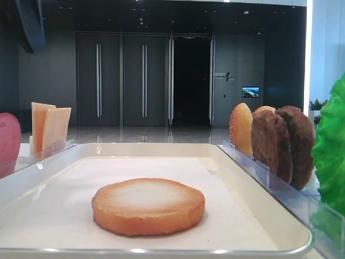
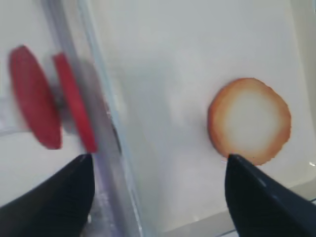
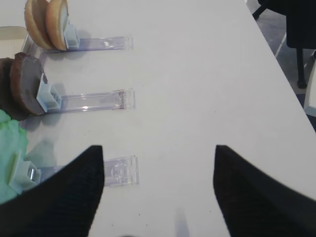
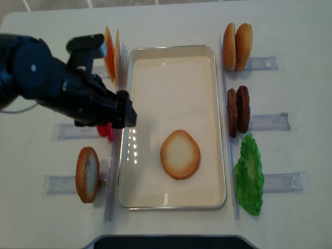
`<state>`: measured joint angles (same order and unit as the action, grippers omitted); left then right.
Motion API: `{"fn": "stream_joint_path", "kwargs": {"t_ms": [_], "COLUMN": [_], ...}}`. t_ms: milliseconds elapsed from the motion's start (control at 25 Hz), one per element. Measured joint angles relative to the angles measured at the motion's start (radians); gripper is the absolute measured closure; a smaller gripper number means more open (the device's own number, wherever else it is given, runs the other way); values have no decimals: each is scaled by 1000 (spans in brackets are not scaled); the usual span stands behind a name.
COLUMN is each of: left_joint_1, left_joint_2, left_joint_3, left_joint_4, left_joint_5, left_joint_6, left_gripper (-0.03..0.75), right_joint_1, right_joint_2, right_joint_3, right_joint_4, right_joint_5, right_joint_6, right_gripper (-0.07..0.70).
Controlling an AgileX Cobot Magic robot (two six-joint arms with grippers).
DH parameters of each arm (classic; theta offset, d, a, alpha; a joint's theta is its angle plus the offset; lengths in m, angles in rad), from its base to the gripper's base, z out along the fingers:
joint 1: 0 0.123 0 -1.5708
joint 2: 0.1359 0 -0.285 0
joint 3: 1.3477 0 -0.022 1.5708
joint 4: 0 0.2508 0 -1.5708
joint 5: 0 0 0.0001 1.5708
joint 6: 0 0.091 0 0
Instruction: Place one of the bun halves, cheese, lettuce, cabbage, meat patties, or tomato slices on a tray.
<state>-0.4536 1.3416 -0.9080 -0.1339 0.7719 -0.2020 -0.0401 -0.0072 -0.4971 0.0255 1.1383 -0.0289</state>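
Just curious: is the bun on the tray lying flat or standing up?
Flat: the bun lies pale face up on the tray liner.

I see a white table (image 4: 171, 21) carrying the cream-white tray (image 4: 220, 124) at its middle, with clear plastic holders (image 4: 270, 121) lying flat on either side of it. On my right of the overhead view the holders carry two bun pieces (image 4: 237, 39), two meat patties (image 4: 238, 111) and the lettuce (image 4: 248, 174). On the left they carry cheese (image 4: 111, 52), tomato slices (image 4: 106, 130) and another bun piece (image 4: 87, 174).
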Motion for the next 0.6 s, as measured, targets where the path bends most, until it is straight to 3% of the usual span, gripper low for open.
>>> {"fn": "stream_joint_path", "kwargs": {"t_ms": [160, 440, 600], "left_joint_1": [63, 224, 267], "left_joint_2": [-53, -99, -100], "left_joint_3": [-62, -69, -69], "left_joint_4": [122, 317, 388], "left_joint_5": [133, 343, 433], "left_joint_6": [-21, -31, -40], "left_gripper": [88, 87, 87], "right_joint_1": [0, 0, 0], "right_joint_2": [0, 0, 0], "right_joint_3": [0, 0, 0], "right_joint_4": [0, 0, 0], "right_joint_5": [0, 0, 0], "right_joint_6": [0, 0, 0], "right_gripper": [151, 151, 151]}}
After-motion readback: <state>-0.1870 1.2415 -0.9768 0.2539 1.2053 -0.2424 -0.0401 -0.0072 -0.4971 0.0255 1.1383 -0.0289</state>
